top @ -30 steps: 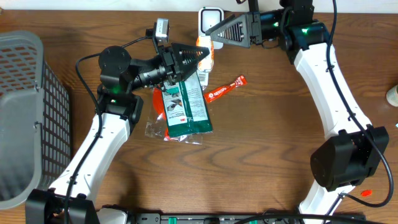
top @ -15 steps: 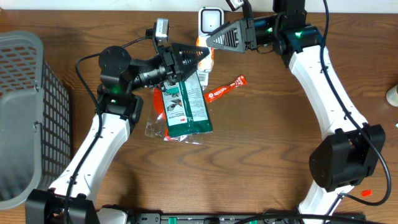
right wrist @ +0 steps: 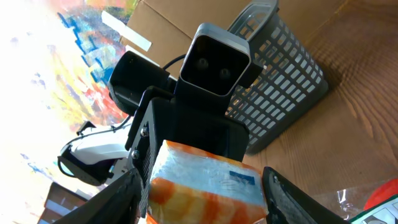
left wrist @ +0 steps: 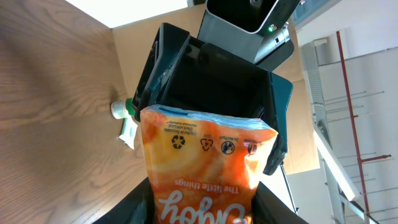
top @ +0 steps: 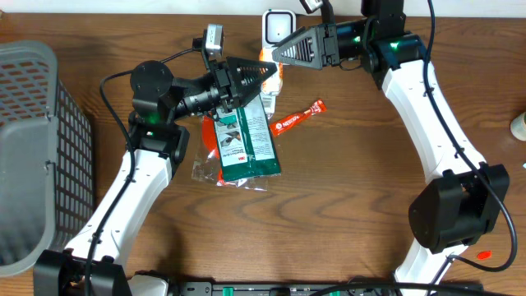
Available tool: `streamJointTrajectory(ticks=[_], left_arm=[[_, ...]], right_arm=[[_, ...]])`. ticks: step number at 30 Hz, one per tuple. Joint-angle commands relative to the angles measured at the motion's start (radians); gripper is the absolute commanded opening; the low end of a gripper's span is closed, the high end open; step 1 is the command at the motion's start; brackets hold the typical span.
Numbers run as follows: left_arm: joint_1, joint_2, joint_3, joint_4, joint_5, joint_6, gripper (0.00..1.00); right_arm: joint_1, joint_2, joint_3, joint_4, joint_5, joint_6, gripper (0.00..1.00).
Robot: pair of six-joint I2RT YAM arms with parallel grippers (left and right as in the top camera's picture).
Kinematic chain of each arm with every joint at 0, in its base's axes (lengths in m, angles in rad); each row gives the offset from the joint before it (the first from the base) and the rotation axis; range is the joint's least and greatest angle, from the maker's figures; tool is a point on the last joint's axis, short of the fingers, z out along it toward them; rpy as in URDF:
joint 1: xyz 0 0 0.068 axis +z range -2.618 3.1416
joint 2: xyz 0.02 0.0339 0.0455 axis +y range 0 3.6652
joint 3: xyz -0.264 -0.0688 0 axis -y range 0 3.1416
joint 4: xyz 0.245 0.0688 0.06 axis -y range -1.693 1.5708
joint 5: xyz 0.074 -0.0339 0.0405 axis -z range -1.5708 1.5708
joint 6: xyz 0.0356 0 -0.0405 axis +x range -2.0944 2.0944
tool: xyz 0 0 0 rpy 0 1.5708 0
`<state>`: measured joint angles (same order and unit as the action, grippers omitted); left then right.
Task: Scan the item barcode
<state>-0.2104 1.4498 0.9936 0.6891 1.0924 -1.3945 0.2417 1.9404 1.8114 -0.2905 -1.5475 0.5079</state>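
The orange snack bag [left wrist: 208, 168] is held up just in front of the white scanner [top: 278, 23], a little to its left. The left claw [top: 263, 76] is clamped on the bag's lower end. From the left wrist view it appears clear of the tabletop, though that is a judgement.

The bag's long axis runs front to back across the tips of both claws, so its sealed free end faces the scanner. The right claw reaches in from the scanner's right side and straddles that free end. In the right wrist view one finger [right wrist: 127, 193] stands on each side of the bag. I cannot tell whether they press it or only bracket it.

The right arm is therefore nearer the free end, and the next move depends on which face of the bag gets turned toward the scanner. No barcode is clearly visible. The left wrist view shows only recycling marks and lettering, and a blue-printed patch in the right wrist view is too small to read.

The green packet [top: 244, 140] and the red sachet [top: 297, 117] lie on the robot's side of the scanner.

Compared with a second ago, the right wrist has hardly moved and its claw has closed partway around the bag. Over the last half second the overhead view shows no shift. The left arm, bag, packet and sachet have not moved.
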Motion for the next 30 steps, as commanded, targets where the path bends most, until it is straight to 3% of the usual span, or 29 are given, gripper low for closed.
streamJointTrajectory(ticks=[1, 6, 17, 26, 30], left_arm=[[0.004, 0.001, 0.012, 0.010, -0.005, 0.002, 0.41], [0.004, 0.001, 0.012, 0.010, -0.005, 0.002, 0.41], [0.004, 0.001, 0.012, 0.009, -0.005, 0.002, 0.41], [0.004, 0.001, 0.012, 0.009, -0.005, 0.002, 0.69], [0.004, 0.001, 0.012, 0.008, -0.005, 0.003, 0.74]], right_arm=[[0.007, 0.009, -0.002, 0.004, -0.006, -0.012, 0.57], [0.007, 0.009, -0.002, 0.014, -0.006, -0.011, 0.46], [-0.005, 0.009, -0.002, 0.047, -0.006, -0.007, 0.40], [-0.037, 0.009, -0.002, 0.048, -0.006, 0.005, 0.39], [-0.052, 0.009, -0.002, 0.048, -0.006, 0.005, 0.39]])
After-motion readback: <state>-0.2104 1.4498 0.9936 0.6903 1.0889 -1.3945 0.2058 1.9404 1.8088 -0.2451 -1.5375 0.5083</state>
